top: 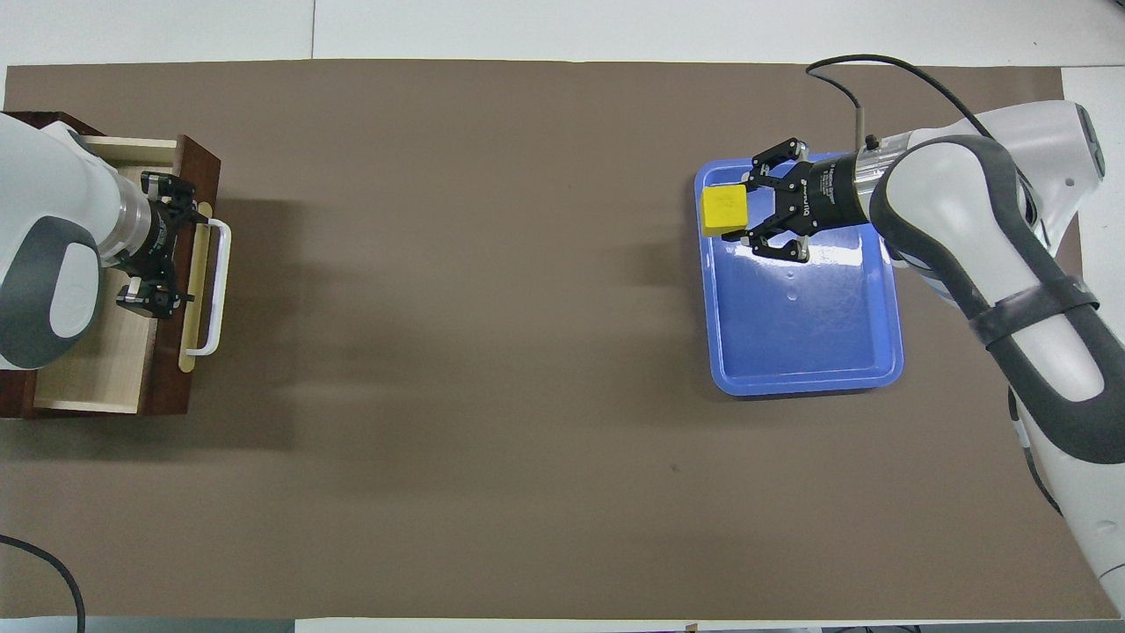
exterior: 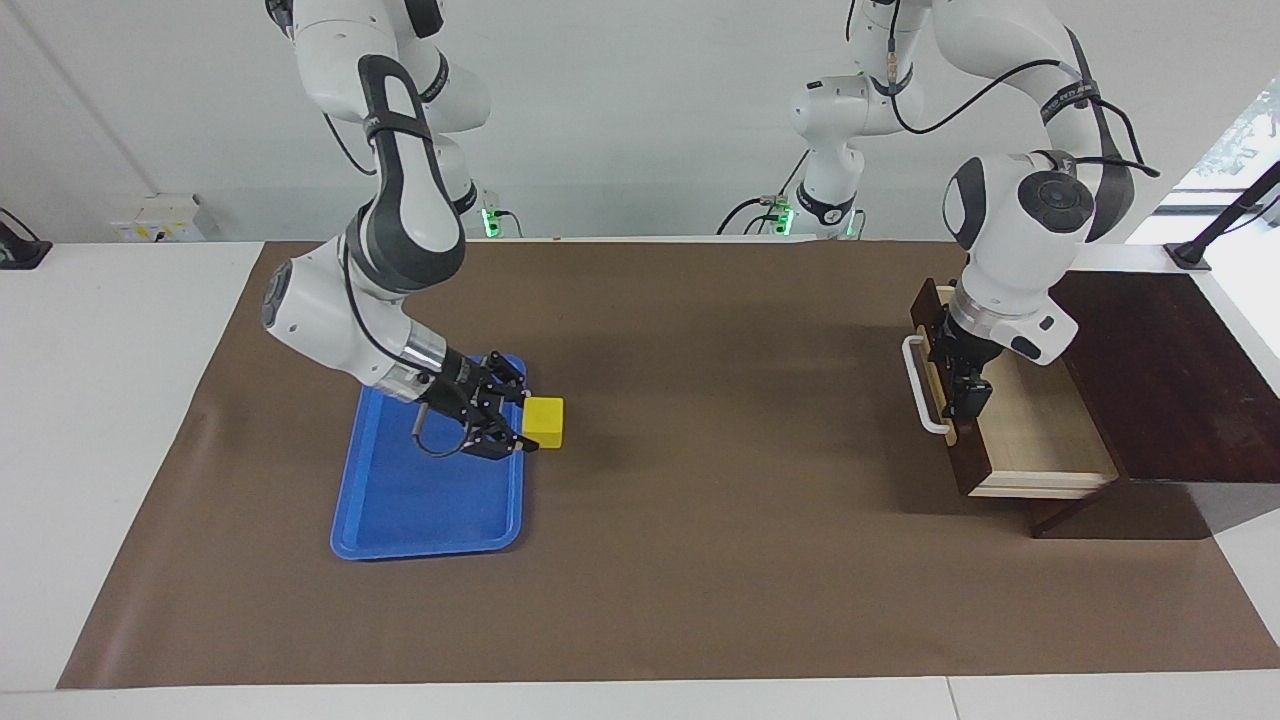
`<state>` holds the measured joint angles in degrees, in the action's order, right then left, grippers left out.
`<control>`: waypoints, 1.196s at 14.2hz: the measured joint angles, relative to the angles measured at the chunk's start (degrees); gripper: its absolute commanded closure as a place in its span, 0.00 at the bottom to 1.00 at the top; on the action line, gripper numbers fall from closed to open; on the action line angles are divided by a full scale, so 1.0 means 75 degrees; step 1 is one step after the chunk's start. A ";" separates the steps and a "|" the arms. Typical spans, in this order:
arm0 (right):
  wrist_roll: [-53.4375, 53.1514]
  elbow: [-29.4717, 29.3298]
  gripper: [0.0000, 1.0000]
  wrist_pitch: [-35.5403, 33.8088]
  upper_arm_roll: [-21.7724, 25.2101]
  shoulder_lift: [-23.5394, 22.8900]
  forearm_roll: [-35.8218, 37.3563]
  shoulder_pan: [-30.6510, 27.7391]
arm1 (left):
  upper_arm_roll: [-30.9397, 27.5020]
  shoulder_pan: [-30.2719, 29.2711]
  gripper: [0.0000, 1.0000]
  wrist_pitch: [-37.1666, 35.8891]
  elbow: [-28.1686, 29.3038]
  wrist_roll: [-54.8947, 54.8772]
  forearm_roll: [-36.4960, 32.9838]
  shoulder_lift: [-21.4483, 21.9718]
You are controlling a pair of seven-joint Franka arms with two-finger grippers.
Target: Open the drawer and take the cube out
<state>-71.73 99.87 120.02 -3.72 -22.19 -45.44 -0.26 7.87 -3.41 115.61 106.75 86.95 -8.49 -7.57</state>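
One cube (exterior: pixel 545 421) gripped by right hand (exterior: pixel 518 428); left hand (exterior: pixel 962 385) spread, one drawer (exterior: pixel 1040 440).

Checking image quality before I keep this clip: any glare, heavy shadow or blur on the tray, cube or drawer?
Overhead view: white glare streaks on the tray floor; cube sharp. Facing view: soft shadow beside the drawer, its interior evenly lit; no blur on either gripper.

The dark brown wooden drawer (exterior: pixel 1000 420) with its white bar handle (exterior: pixel 921 386) stood pulled out of its box at the left arm's end of the bench, its pale interior bare. The small yellow cube (exterior: pixel 546 421) hung clamped in the right gripper (exterior: pixel 522 424), above a blue tray's edge (exterior: pixel 520 470).
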 measured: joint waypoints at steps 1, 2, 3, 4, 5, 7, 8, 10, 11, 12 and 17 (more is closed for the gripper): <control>0.0075 0.0005 1.00 0.0008 0.0005 -0.0107 0.0006 -0.0167 | -0.0031 -0.0171 0.00 0.0047 -0.0002 -0.0182 -0.0106 -0.0001; 0.0137 0.0007 1.00 0.0017 0.0006 -0.0216 0.0007 -0.0311 | -0.0072 -0.0349 0.00 0.0092 -0.0002 -0.0451 -0.0216 -0.0003; 0.0185 0.0014 1.00 0.0045 0.0007 -0.0317 0.0008 -0.0409 | -0.0120 -0.0539 0.00 0.0119 -0.0002 -0.0764 -0.0286 -0.0009; 0.0189 0.0051 1.00 0.0123 0.0010 -0.0401 0.0008 -0.0455 | -0.0153 -0.0739 0.00 0.0147 0.0000 -0.1028 -0.0317 -0.0015; 0.0190 0.0145 1.00 0.0250 0.0008 -0.0463 0.0009 -0.0462 | -0.0173 -0.0901 0.00 0.0207 0.0007 -0.1204 -0.0326 -0.0020; 0.0253 0.0437 1.00 0.0608 -0.0009 -0.0540 0.0010 -0.0437 | -0.0181 -0.1130 0.00 0.0335 0.0015 -0.1417 -0.0327 -0.0032; 0.0303 0.0594 1.00 0.0804 -0.0016 -0.0551 0.0010 -0.0418 | -0.0156 -0.1161 0.00 0.0337 0.0017 -0.1427 -0.0306 -0.0032; 0.0364 0.0854 1.00 0.1111 -0.0040 -0.0551 0.0010 -0.0404 | -0.0139 -0.1163 0.00 0.0335 0.0020 -0.1455 -0.0335 -0.0033; 0.0441 0.0959 1.00 0.1182 -0.0042 -0.0549 0.0010 -0.0403 | -0.0133 -0.1162 0.00 0.0327 0.0019 -0.1483 -0.0341 -0.0033; 0.0533 0.1063 0.93 0.1250 -0.0046 -0.0543 0.0009 -0.0403 | -0.0121 -0.1161 0.00 0.0301 0.0011 -0.1548 -0.0353 -0.0033; 0.0796 0.1367 0.00 0.1567 -0.0072 -0.0422 0.0001 -0.0315 | 0.0094 -0.0565 0.00 -0.1248 -0.0664 -0.2711 -0.0311 0.0261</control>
<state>-65.76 110.12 131.77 -4.26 -25.35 -45.43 -2.63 8.57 -7.65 106.25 101.77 66.61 -10.82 -5.61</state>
